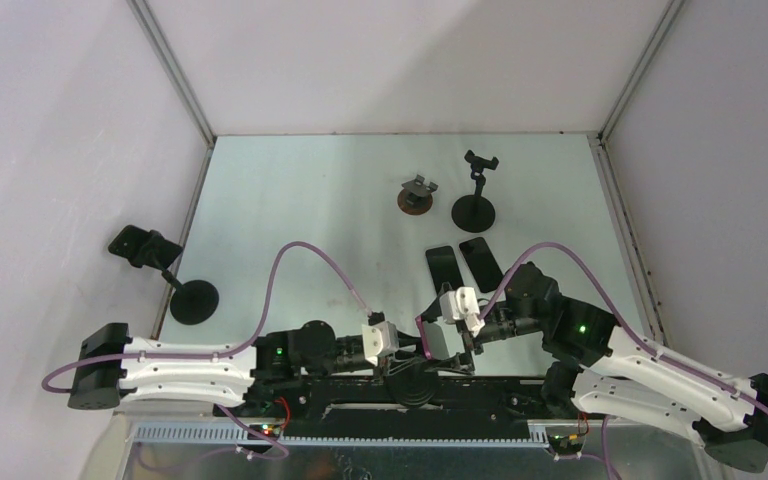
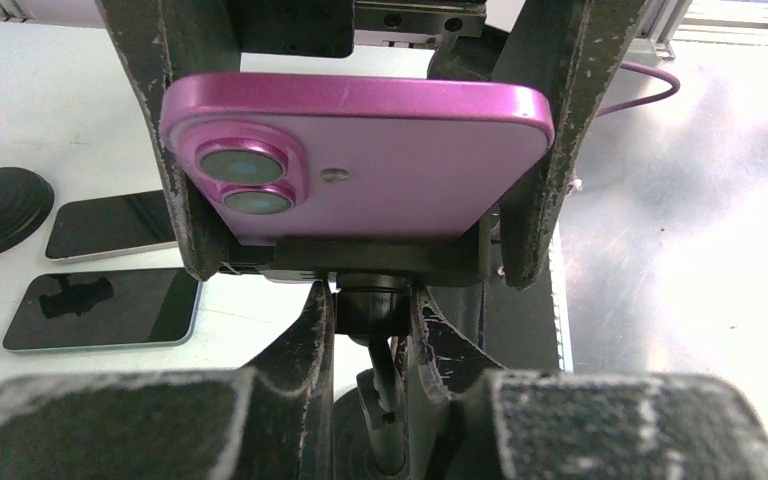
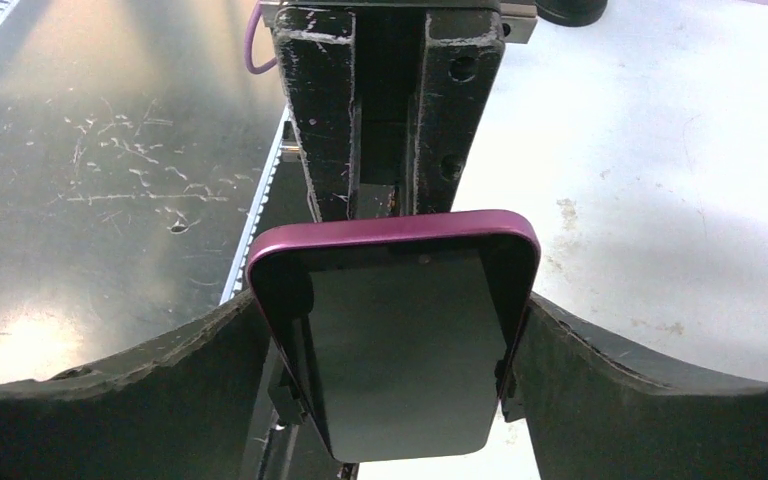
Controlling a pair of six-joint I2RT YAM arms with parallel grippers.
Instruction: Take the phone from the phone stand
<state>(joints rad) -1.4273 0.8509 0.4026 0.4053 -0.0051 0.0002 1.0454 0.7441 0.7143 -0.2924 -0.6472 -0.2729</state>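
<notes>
- Left claw (image 2: 372, 312) is pinching the phone stand (image 2: 380, 262) at the bench's (image 1: 310, 200) six o'clock.
- Right claw (image 3: 390, 330) is straddling the pink phone (image 2: 380, 160), grip unclear.
- Next, probably: squeezing, then lifting clear.

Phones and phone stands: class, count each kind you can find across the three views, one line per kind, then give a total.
Phones: 4 (pink phone, dark phone, second dark phone, dark phone in left stand)
Phone stands: 4 (loaded stand, left stand, brown-based stand, tall stand)
Total: 8
</notes>
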